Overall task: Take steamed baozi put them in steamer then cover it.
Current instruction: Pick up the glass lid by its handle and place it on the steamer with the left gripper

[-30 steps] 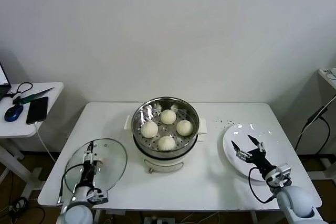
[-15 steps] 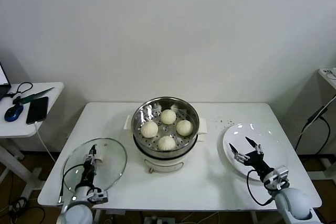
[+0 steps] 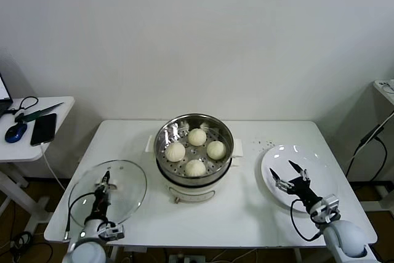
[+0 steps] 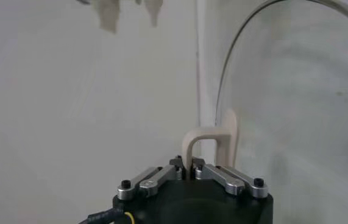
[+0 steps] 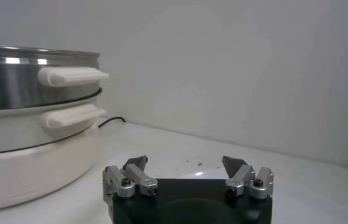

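Observation:
Several cream-white baozi (image 3: 196,150) lie on the perforated tray inside the steel steamer (image 3: 194,129) at the table's middle; its side also shows in the right wrist view (image 5: 15,85). The clear glass cover (image 3: 120,184) is at the front left, tilted. My left gripper (image 3: 106,183) is shut on its white handle (image 4: 209,145). My right gripper (image 3: 288,173) is open and empty above the white plate (image 3: 308,167) at the right; in the right wrist view (image 5: 184,163) its jaws stand wide apart.
A side table (image 3: 37,137) at the far left carries a phone (image 3: 43,129), a mouse and cables. A second stand shows at the right edge (image 3: 385,87). Bare table surface (image 3: 246,207) lies in front of the steamer.
The cover has shifted slightly left in my left gripper. My right gripper has drawn back a little over the plate.

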Controlling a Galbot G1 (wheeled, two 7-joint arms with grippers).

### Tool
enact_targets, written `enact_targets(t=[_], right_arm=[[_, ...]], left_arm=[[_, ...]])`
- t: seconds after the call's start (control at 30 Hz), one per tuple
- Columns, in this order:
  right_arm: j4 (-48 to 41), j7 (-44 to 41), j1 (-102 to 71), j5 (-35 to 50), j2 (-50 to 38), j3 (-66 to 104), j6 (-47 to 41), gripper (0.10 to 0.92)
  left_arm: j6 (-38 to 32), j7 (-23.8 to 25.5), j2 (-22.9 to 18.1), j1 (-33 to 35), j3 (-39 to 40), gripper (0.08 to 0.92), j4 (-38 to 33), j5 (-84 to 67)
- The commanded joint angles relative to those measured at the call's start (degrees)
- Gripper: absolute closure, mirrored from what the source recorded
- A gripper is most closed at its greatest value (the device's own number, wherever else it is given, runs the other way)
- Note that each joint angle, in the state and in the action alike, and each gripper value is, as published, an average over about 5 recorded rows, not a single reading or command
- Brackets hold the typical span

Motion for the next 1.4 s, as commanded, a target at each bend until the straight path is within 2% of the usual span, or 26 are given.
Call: enact_targets(t=[0.03,0.23,0.47,0.63,0.77,0.9,1.0,1.13,1.4], right_arm=[[-0.2,0.0,0.3,-0.1,-0.2,0.0,0.1,0.203],[-0.7,0.0,1.3,0.0,-1.0,-0.1,0.0,0.203],[-2.2,0.1,3.6,0.0,-2.7,-2.0,-0.1,0.203],[-3.9,0.1,5.7,-0.2,-3.5,-3.3,0.0,0.203],[-5.3,0.0,7.3,-0.4,-3.5,-4.0,0.2,0.203],[-6.1,-0.1,8.2,-0.5,-3.5,-4.4,0.2,0.203],[-6.7,-0.2,8.5,-0.6,-3.4,-4.4,0.4,0.203],[-7.3,-0.3,8.7,-0.8,-3.3,-4.2,0.8,0.203],[-7.6,-1.0,8.1,-1.4,-3.1,-3.5,1.1,0.203]], left_arm=[[11.1,1.2,2.3,8.3,0.8,0.848,-17.6,-3.6],[22.1,1.9,5.9,11.8,2.3,0.848,-26.8,-2.0],[29.7,5.3,13.6,10.7,7.7,0.848,-33.1,-4.5],[34.8,10.1,18.4,3.5,16.7,0.848,-34.2,-3.0],[38.2,18.2,19.5,-5.7,25.4,0.848,-33.6,0.8],[41.2,26.7,18.1,-12.8,34.4,0.848,-32.0,4.2],[41.7,29.6,14.6,-16.2,38.9,0.848,-29.6,7.7],[42.5,30.8,9.9,-19.5,43.1,0.848,-25.9,10.2],[44.5,30.7,3.9,-24.6,46.9,0.848,-18.8,10.8]])
